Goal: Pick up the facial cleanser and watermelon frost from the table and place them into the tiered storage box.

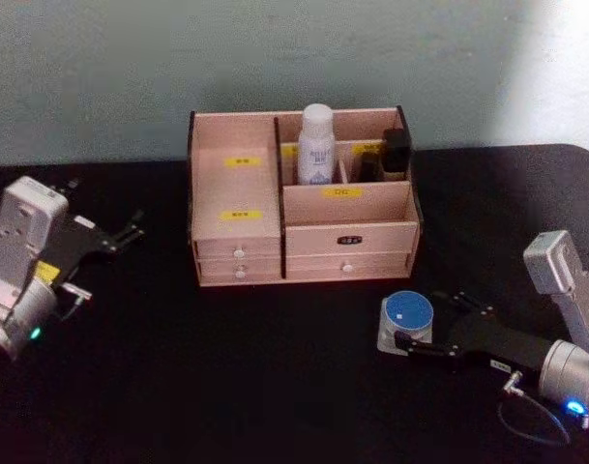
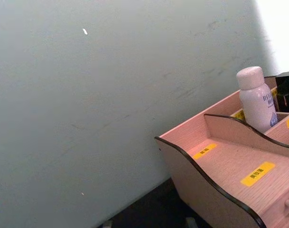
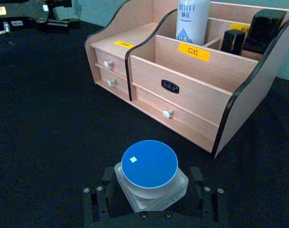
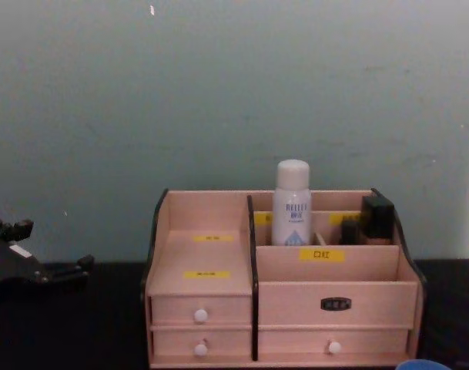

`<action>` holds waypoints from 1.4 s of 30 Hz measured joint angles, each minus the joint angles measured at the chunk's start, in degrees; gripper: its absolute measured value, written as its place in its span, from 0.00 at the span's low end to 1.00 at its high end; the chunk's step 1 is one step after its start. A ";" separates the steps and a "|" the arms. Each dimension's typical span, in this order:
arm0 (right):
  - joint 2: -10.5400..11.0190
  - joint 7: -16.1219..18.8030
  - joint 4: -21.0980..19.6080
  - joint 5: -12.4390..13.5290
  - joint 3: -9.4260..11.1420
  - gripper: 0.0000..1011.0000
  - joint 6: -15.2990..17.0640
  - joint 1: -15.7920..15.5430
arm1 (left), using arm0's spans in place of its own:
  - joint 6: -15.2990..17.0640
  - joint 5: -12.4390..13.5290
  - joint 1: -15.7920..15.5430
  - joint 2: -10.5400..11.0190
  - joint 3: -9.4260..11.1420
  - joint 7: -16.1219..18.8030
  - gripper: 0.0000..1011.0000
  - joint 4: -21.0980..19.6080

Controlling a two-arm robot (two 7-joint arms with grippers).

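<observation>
A pale grey-green wall (image 4: 219,92) stands behind a black table (image 1: 226,387). The right gripper (image 1: 427,321) has its jaws spread to either side of the watermelon frost (image 3: 149,164), a small square clear jar with a round blue lid, which sits on the table just in front of the right end of the tiered storage box (image 1: 347,235), a light wooden organiser with dark edges. The facial cleanser (image 1: 316,145), a white bottle, stands upright in a rear compartment of the box. The left gripper (image 1: 134,227) rests at the table's left, jaws apart and holding nothing.
</observation>
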 joint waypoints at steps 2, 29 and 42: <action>0.00 0.00 0.00 0.00 0.00 0.99 0.00 0.00 | 0.00 0.00 0.00 0.00 0.00 0.00 0.99 0.00; 0.05 0.01 -0.05 -0.03 -0.01 0.70 -0.01 0.00 | 0.00 0.00 0.00 0.00 0.00 0.00 0.99 0.00; 0.05 0.01 -0.05 -0.02 -0.01 0.67 -0.01 0.00 | 0.00 0.00 0.00 0.00 0.00 0.00 0.99 0.00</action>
